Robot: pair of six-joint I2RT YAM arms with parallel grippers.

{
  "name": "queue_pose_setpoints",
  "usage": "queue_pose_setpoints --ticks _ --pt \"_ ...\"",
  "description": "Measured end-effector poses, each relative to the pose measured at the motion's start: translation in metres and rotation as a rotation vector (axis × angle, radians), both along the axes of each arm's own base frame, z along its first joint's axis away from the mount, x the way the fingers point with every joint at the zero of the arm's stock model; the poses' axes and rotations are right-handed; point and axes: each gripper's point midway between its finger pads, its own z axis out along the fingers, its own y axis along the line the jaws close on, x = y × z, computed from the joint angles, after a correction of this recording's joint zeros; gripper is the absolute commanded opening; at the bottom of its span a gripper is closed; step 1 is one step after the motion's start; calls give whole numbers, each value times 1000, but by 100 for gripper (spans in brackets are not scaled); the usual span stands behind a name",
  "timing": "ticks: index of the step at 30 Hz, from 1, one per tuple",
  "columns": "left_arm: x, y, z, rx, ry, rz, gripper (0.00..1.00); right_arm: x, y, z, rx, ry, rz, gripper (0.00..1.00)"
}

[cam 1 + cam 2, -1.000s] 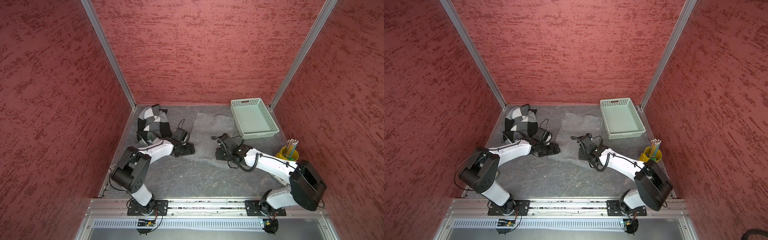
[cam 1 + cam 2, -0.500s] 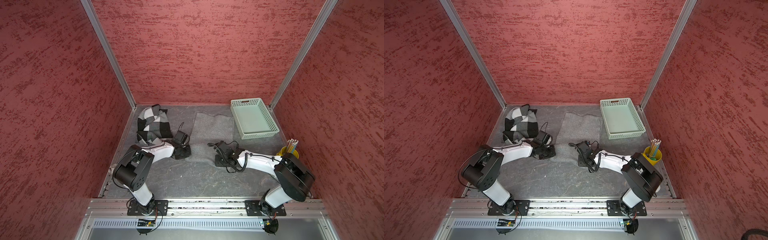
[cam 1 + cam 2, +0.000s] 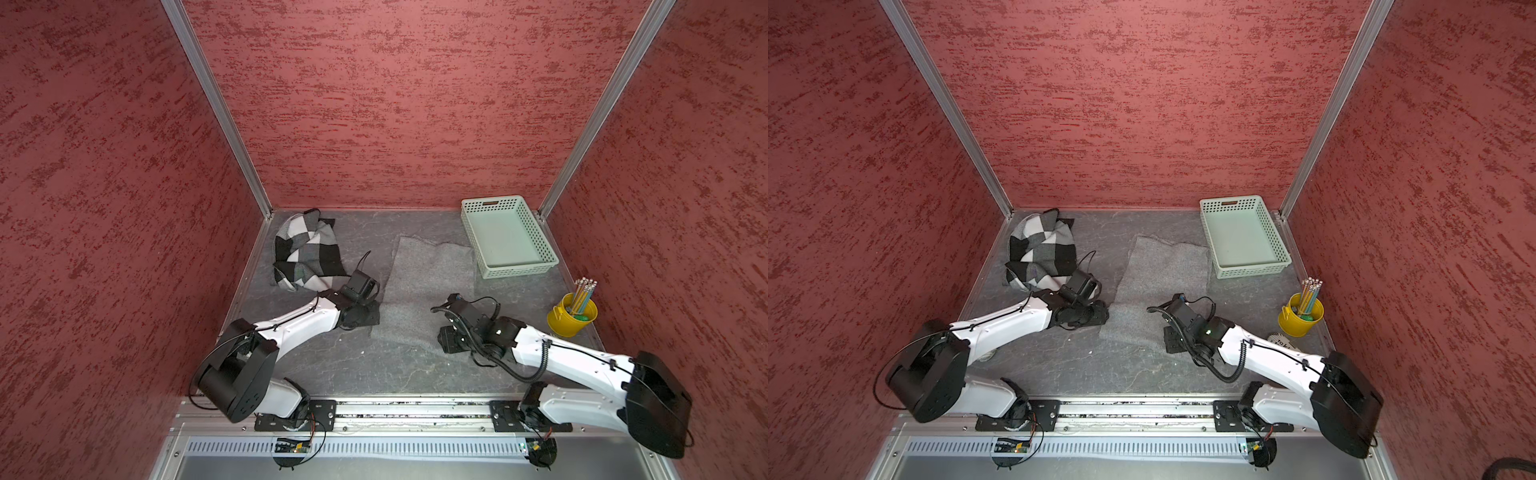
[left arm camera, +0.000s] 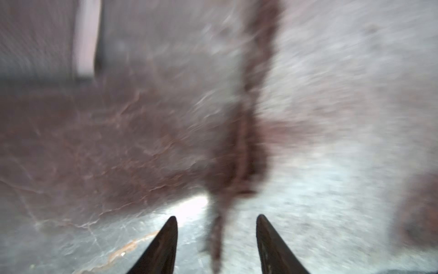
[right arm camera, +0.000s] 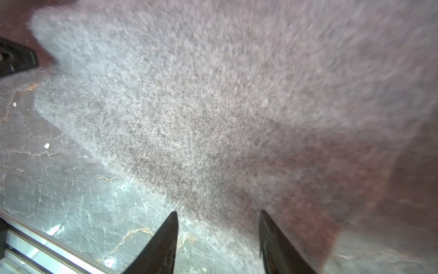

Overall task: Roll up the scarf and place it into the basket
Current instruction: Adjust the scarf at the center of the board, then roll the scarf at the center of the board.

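Left gripper [image 4: 216, 217] and right gripper [image 5: 218, 213] both stand with jaws apart, holding nothing, at the near edge of the flat grey felt-like scarf [image 3: 428, 282], which lies spread mid-table. Rolling looks not yet started. The shallow mint-green perforated plastic basket [image 3: 515, 270], far right, is empty; the small yellow cup [image 3: 571, 322] holds pencils.

The left arm [image 3: 299, 326] and right arm [image 3: 577, 363] both stretch low and forward, elbows folded back, forearms converging. The left claw [image 4: 216, 239] points downward with jaws parted, blurred in the wrist view. Well to its right, the right claw [image 5: 218, 234] also tilts down, jaws equally apart, tips close to the surface.
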Motion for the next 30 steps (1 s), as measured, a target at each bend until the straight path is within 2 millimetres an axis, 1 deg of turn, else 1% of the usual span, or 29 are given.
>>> queue_pose_setpoints --ticks 1,2,3,4,5,6,7,8,10,12,13,14,17,19,21,23,26,30 --pt "1 -13 13 28 -84 -100 61 0 -2 3 -5 -16 3 57" --pt "-2 -30 25 62 -182 -224 61 1 -3 6 -4 -33 7 57" --pt "-5 -45 34 90 -269 -332 62 0 -5 7 -4 -44 8 57" --pt "-12 -63 41 124 -371 -475 62 0 -6 8 -6 -52 6 56" --pt "-16 -75 45 148 -444 -569 65 0 -8 8 -9 -57 3 56" --pt "-21 -85 43 186 -519 -688 71 0 -9 7 -15 -60 0 55" --pt "-23 -87 38 221 -557 -773 73 1 -10 7 -19 -62 -4 55" --pt "-23 -85 32 251 -569 -836 76 0 -10 6 -21 -60 -6 54" --pt "-18 -77 22 291 -557 -941 77 0 -11 4 -25 -55 -15 54" --pt "-16 -70 18 312 -546 -1021 77 -1 -13 0 -32 -47 -31 53" --pt "-19 -70 18 312 -545 -1062 77 -3 -15 -2 -36 -41 -40 53" --pt "-24 -72 18 307 -545 -1103 77 -4 -16 -5 -39 -35 -49 53" --pt "-51 -79 13 288 -528 -1225 77 -7 -23 -13 -48 -15 -86 54" --pt "-70 -82 6 275 -496 -1287 77 -8 -27 -15 -53 -9 -109 54" --pt "-82 -80 -2 283 -467 -1321 76 -8 -27 -15 -48 -10 -124 54" --pt "-88 -75 -12 306 -447 -1336 73 -7 -27 -14 -43 -10 -130 54" --pt "-86 -63 -27 366 -417 -1329 69 -7 -26 -14 -41 -11 -130 54" --pt "-68 -54 -41 447 -422 -1295 68 -6 -25 -17 -48 -7 -127 55"
